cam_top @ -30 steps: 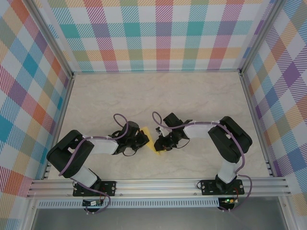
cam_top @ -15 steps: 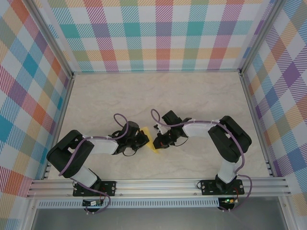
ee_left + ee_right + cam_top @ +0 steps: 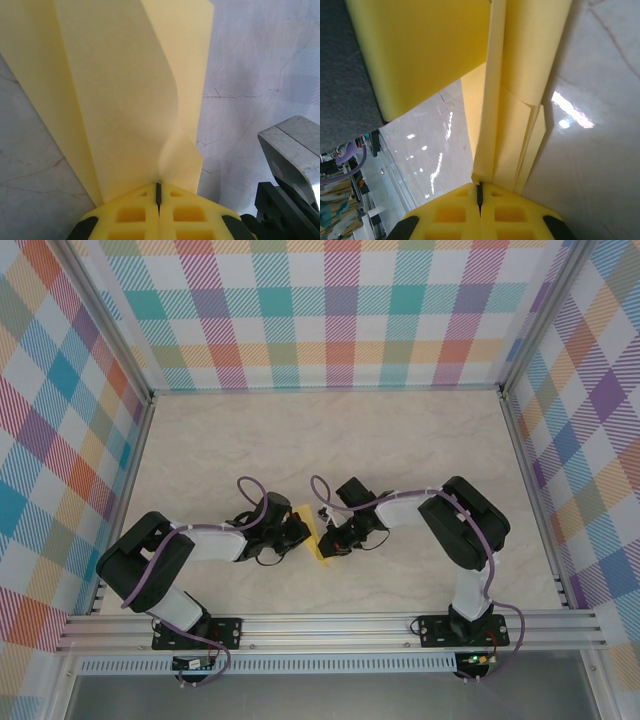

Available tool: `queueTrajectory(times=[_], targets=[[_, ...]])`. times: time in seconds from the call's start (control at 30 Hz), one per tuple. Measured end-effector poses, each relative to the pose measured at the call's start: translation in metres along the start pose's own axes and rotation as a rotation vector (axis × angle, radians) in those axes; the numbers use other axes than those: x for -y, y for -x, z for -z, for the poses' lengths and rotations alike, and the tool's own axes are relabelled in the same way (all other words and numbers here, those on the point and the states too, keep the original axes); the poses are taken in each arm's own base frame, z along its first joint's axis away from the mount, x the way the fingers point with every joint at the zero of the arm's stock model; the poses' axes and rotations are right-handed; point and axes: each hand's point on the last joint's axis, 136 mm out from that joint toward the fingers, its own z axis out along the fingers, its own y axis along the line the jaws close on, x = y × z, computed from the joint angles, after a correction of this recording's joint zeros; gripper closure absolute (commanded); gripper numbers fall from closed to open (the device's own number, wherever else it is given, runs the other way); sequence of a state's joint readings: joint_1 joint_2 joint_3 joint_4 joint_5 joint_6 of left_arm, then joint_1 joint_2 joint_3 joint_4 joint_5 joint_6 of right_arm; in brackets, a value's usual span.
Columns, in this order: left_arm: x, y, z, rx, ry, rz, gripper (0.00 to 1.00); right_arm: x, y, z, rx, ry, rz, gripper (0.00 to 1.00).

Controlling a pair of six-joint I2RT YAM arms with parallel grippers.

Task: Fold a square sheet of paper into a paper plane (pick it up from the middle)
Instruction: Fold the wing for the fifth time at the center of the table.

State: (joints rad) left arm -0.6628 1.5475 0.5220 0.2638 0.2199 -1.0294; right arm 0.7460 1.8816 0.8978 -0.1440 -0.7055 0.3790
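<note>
As the left end effector (image 3: pixel 158 192) and right end effector (image 3: pixel 480 192) pinch it, the paper plane (image 3: pixel 125 100) looks creased.

Pale marbled tabletop (image 3: pixel 400 440) inside colourful plaid walls (image 3: pixel 330 310).

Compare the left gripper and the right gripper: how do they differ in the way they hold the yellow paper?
The left gripper reaches the paper from the left side, the right gripper from the right side. In front of the left gripper the paper spreads as a wide sheet with one curled flap; in front of the right gripper it shows narrow folded layers. Both are shut on the paper.
</note>
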Motion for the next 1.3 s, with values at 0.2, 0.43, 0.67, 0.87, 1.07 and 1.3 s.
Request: queueTrajectory(times=[0.2,0.43,0.67,0.87,1.07,1.3], targets=[[0.0,0.0,0.0,-0.001,0.001,0.0,1.0,0.0,0.0,0.002,0.006,-0.007,0.004,0.93],[0.0,-0.001,0.0,-0.006,0.004,0.001,1.0,0.001,-0.013,0.005,-0.015,-0.017,-0.018,0.89],[0.0,-0.001,0.0,-0.01,0.01,0.002,1.0,0.002,-0.018,0.004,-0.028,-0.014,-0.023,0.98],[0.0,-0.002,0.001,-0.012,0.013,0.003,1.0,0.002,-0.021,0.004,-0.016,-0.003,-0.011,0.95],[-0.001,-0.003,0.002,-0.02,0.018,0.005,1.0,0.003,-0.023,0.004,-0.018,-0.003,-0.01,0.93],[-0.002,-0.004,0.002,-0.025,0.02,0.006,1.0,0.003,-0.024,0.005,-0.016,-0.005,0.002,0.94]])
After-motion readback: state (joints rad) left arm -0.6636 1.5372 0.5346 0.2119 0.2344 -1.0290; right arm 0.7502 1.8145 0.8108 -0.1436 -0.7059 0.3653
